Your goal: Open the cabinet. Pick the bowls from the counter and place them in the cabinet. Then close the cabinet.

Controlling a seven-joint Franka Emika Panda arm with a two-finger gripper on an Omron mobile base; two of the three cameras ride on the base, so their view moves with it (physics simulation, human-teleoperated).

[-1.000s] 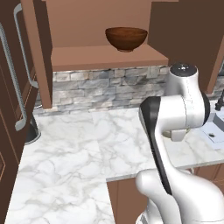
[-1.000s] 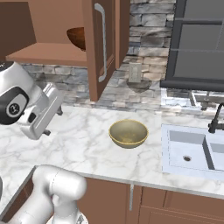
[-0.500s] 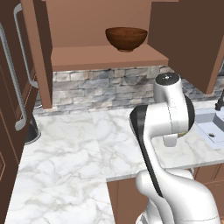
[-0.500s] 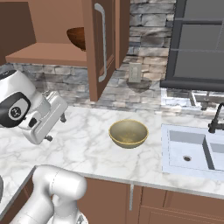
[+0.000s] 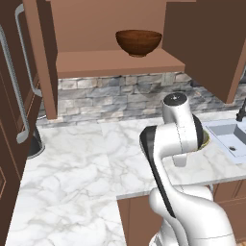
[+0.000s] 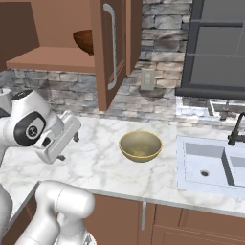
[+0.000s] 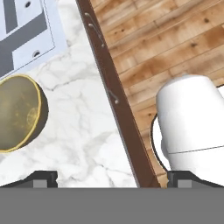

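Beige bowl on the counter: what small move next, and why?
Probably swing the open gripper right and down over the beige bowl. It sits alone on the counter, while the wooden bowl already rests in the open cabinet.

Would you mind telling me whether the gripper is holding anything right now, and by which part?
Nothing is held. The gripper is open and empty; the pale bowl sits untouched on the counter.

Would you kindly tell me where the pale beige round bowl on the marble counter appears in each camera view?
Left base view: pale beige round bowl, a sliver at right-centre behind the arm.
Right base view: centre, on the white marble counter.
Hand view: left edge.
Shared landmark: the white sink beside it.
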